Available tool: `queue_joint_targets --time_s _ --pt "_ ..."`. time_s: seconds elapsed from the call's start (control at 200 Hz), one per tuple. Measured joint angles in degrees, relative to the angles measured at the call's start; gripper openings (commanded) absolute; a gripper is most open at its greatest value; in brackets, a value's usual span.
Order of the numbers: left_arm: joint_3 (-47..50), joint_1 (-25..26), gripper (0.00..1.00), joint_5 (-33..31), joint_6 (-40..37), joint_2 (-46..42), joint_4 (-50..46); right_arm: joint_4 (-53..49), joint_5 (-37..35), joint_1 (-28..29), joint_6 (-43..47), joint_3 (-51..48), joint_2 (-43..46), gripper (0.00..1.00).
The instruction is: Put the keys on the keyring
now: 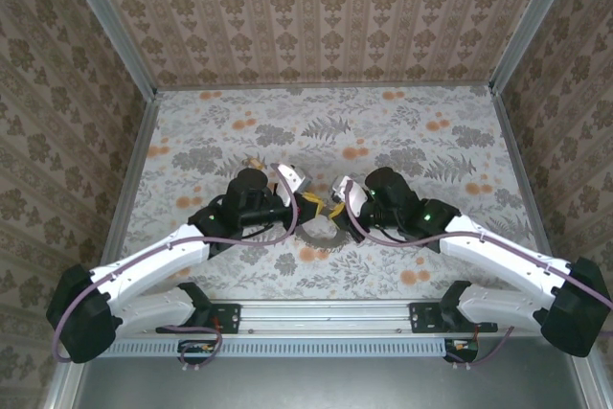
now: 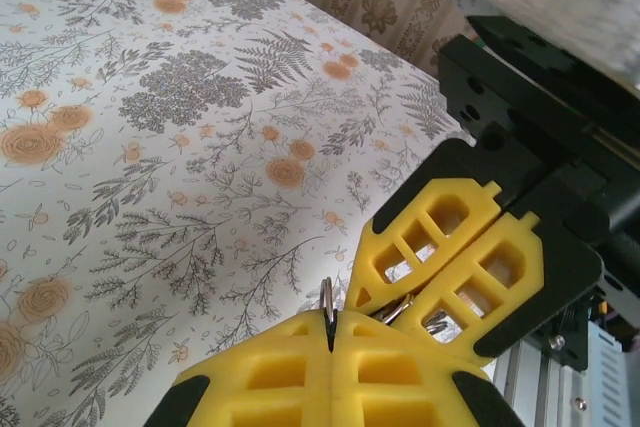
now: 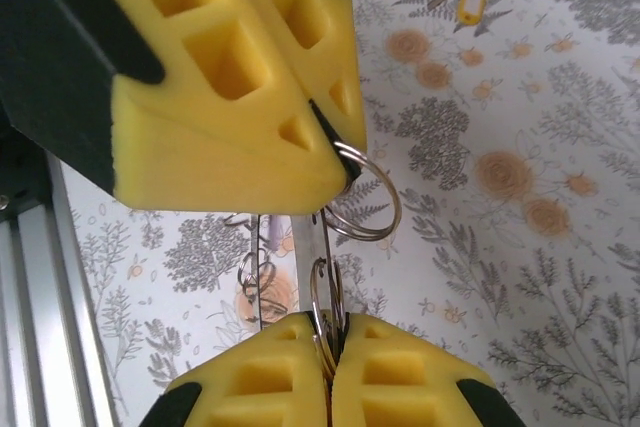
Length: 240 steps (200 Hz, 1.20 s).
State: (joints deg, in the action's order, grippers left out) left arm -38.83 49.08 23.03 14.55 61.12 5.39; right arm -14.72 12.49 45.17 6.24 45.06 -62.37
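My left gripper and right gripper meet tip to tip over the middle of the table, as the top view shows with the left gripper and right gripper. The left one is shut on a small silver split ring, the same ring hanging below its fingers. The right one is shut on another small split ring. A thin wire loop, the keyring, hangs between them with small rings on it. A yellow key tag lies on the table beyond.
The floral tablecloth stretches away behind both grippers. Patterned walls close in the back and sides. An aluminium rail runs along the near edge by the arm bases.
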Motion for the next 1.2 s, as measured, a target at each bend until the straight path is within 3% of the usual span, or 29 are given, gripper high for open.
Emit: queue_joint_targets --time_s 0.67,1.2 --pt "-6.2 0.1 0.00 -2.5 6.4 4.7 -3.5 5.7 -22.6 7.4 1.1 -3.2 3.3 0.00" --pt "-10.8 0.8 0.00 -4.3 10.8 7.8 -6.3 5.7 -28.3 8.2 2.9 -3.3 4.8 0.00"
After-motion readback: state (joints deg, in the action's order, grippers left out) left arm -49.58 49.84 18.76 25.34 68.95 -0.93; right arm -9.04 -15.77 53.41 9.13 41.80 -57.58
